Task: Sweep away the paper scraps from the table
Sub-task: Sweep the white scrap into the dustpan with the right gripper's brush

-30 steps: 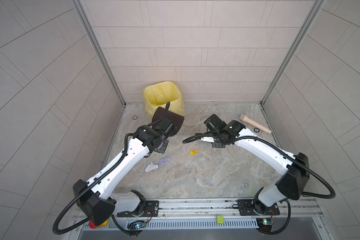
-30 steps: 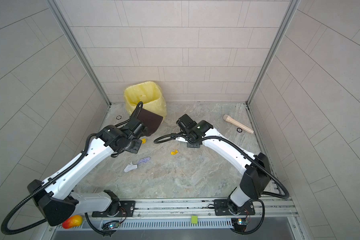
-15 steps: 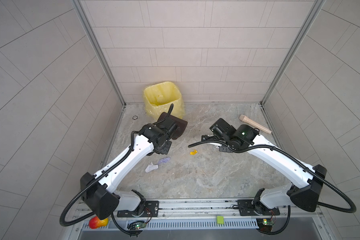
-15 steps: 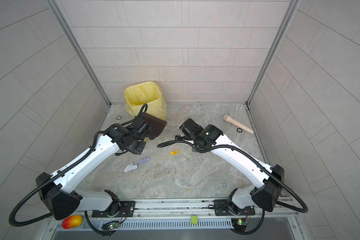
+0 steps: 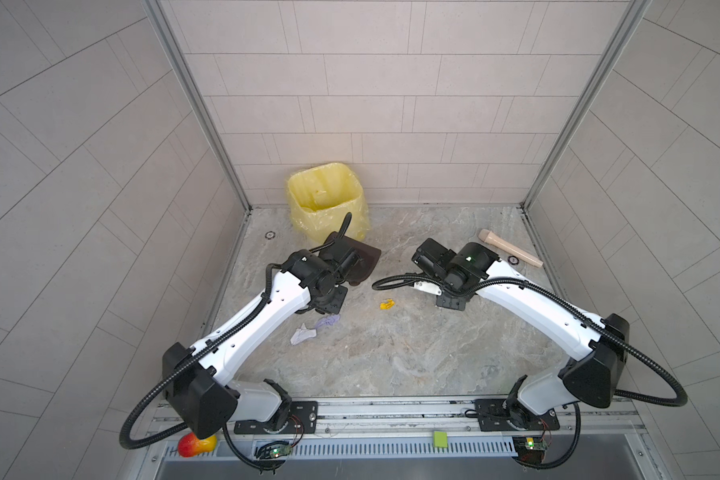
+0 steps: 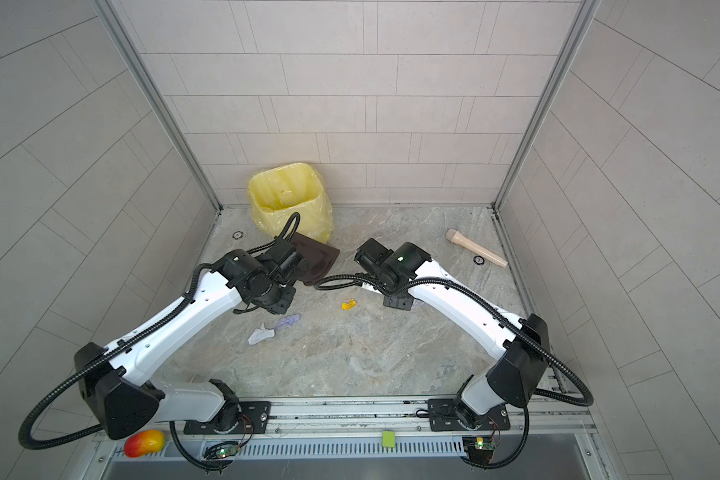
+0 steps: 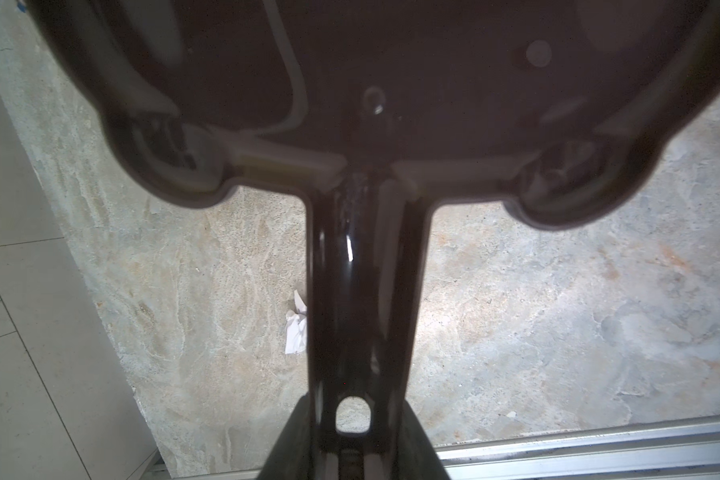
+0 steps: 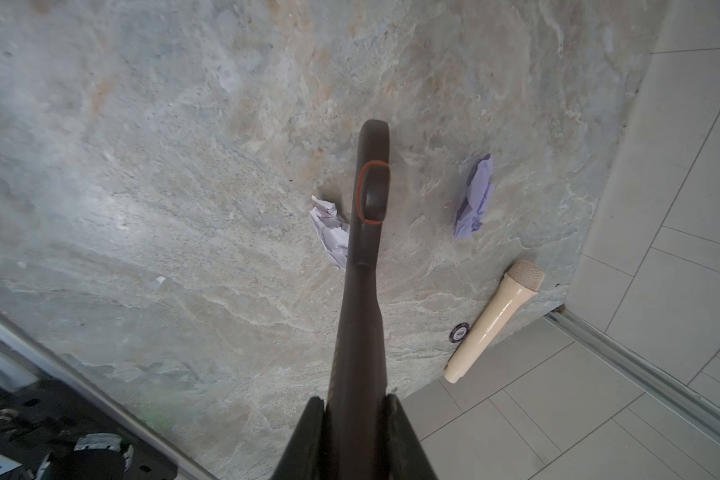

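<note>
1. The left end effector (image 7: 356, 415) is clamping the dustpan (image 5: 360, 264) by its handle. The right end effector (image 8: 355, 409) is pinching a dark brush handle (image 8: 368, 232) tight.
2. The yellow scrap (image 5: 387, 304) is lying on the surface (image 5: 412, 357) between them, just left and near of the right one.
3. The lilac scrap (image 5: 329, 331) and white scrap (image 5: 301, 336) are sitting nearer, beside the left arm.

You see yellow bin (image 5: 327, 199), dark brown dustpan (image 5: 364, 261), brown brush (image 8: 362, 311), lilac scrap (image 5: 329, 321), white scrap (image 5: 301, 335), yellow scrap (image 5: 386, 304), grey-beige veined table (image 5: 412, 357).
</note>
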`<act>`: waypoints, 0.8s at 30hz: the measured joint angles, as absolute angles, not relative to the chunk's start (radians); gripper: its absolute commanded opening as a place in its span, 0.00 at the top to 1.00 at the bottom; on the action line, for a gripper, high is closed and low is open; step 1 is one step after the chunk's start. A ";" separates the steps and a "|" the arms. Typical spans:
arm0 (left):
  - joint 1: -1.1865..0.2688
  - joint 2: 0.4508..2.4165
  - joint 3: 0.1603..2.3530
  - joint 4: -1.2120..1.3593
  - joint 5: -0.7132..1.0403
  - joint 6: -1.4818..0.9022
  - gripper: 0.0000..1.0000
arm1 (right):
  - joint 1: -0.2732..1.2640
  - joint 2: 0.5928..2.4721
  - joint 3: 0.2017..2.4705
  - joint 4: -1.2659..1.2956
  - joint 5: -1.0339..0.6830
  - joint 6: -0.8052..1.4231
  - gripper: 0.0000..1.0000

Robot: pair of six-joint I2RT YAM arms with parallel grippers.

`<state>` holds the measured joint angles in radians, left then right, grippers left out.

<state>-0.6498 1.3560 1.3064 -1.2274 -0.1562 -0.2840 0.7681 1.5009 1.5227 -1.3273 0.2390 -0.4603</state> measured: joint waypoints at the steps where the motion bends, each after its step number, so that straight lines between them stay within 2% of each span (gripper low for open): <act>1: -0.656 1.357 1.300 -1.227 -0.152 -0.285 1.00 | 0.780 1.492 1.545 -1.352 0.215 -0.448 1.00; 6: -0.686 1.369 1.273 -1.228 -0.121 -0.295 1.00 | 0.799 1.404 1.610 -1.404 0.174 -0.395 1.00; 10: -0.735 1.387 1.252 -1.227 -0.093 -0.300 1.00 | 0.748 1.368 1.629 -1.412 0.190 -0.369 1.00; 18: -0.902 1.446 1.233 -1.223 -0.017 -0.290 1.00 | 0.577 1.478 1.595 -1.388 0.210 -0.286 1.00; 24: -1.033 1.530 1.233 -1.212 0.031 -0.246 1.00 | 0.516 1.517 1.594 -1.385 0.197 -0.184 1.00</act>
<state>-1.0332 1.5295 1.2327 -1.2121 0.0311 -0.2459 0.5156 1.5166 1.5944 -1.3853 0.1967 -0.1844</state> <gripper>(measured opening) 0.296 0.244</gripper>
